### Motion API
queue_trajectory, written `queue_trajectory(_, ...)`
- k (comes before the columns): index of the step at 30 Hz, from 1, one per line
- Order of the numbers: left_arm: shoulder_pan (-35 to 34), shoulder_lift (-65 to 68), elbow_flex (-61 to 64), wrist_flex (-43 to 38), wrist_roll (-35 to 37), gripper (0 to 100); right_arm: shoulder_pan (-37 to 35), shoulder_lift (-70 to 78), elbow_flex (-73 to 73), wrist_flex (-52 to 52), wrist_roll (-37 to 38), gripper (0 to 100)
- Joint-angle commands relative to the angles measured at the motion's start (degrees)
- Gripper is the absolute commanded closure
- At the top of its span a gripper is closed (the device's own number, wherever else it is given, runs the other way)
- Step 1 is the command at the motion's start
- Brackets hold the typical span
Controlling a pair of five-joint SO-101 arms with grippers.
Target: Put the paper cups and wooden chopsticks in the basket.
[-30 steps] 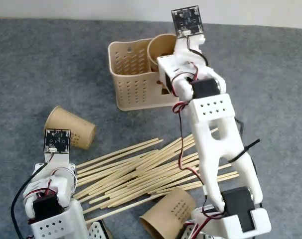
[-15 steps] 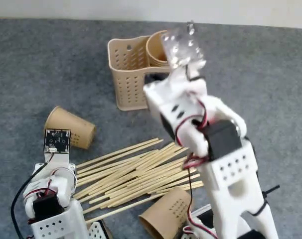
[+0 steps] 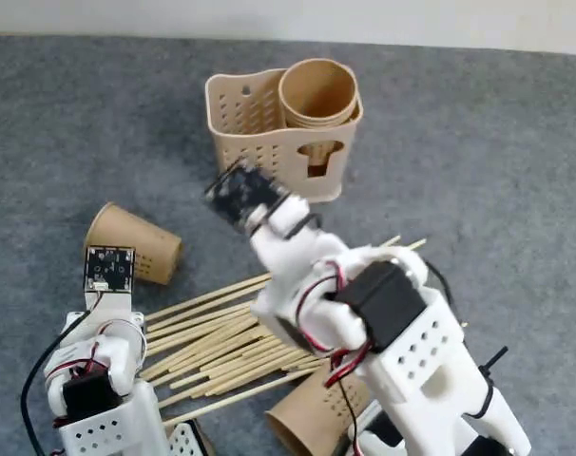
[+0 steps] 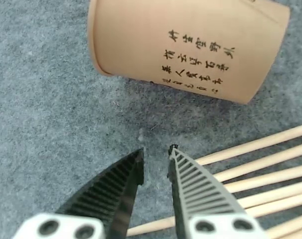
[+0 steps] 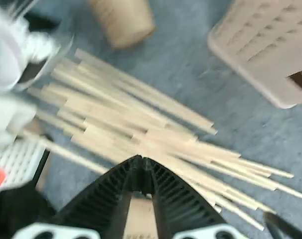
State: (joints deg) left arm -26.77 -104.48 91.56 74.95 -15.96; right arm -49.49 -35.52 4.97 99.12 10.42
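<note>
Over chopsticks (image 5: 141, 124): right gripper (image 5: 142, 160) closed, empty; left gripper (image 4: 156, 149) narrowly parted near cup (image 4: 191, 45)

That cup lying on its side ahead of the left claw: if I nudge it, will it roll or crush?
Probably rolls: the paper cup lies on its side, and its taper should curve its path. The fuzzy mat may slow it. Thin paper walls, so likely light and dented if the left claw squeezes hard.
</note>
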Motion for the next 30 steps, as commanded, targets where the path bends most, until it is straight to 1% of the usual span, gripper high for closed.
queue_trajectory(1,-0.84,-0.84,-0.48,-0.62,-0.26,90,-4.26,-2.24,1.45,1.71,0.7,99.2)
queue_trajectory(4,-1.1,-0.84,-0.48,-0.62,-0.26,90,-6.81,-2.24,8.04,1.71,0.88,99.2)
queue_trajectory(8,-4.53,-0.84,-0.57,-0.97,-0.26,90,-9.27,-2.33,16.13,1.71,0.88,99.2)
queue_trajectory(10,-4.97,-0.84,-0.66,-1.05,-0.26,90,-9.54,-2.33,18.86,1.71,0.88,99.2)
queue_trajectory(19,-5.05,-0.84,-0.84,-1.05,-0.26,90,-9.8,-2.33,21.05,1.71,0.79,99.2)
queue_trajectory(23,-5.14,-0.84,-0.92,-1.05,-0.26,90,-12.97,-3.03,23.6,1.8,0.44,99.2)
queue_trajectory(28,-5.14,-0.84,-0.92,-1.05,-0.26,90,-21.49,-9.1,27.12,1.71,-3.69,99.2)
queue_trajectory(30,-5.14,-0.84,-0.92,-1.05,-0.26,90,-23.52,-10.95,28.09,1.63,-4.48,99.1)
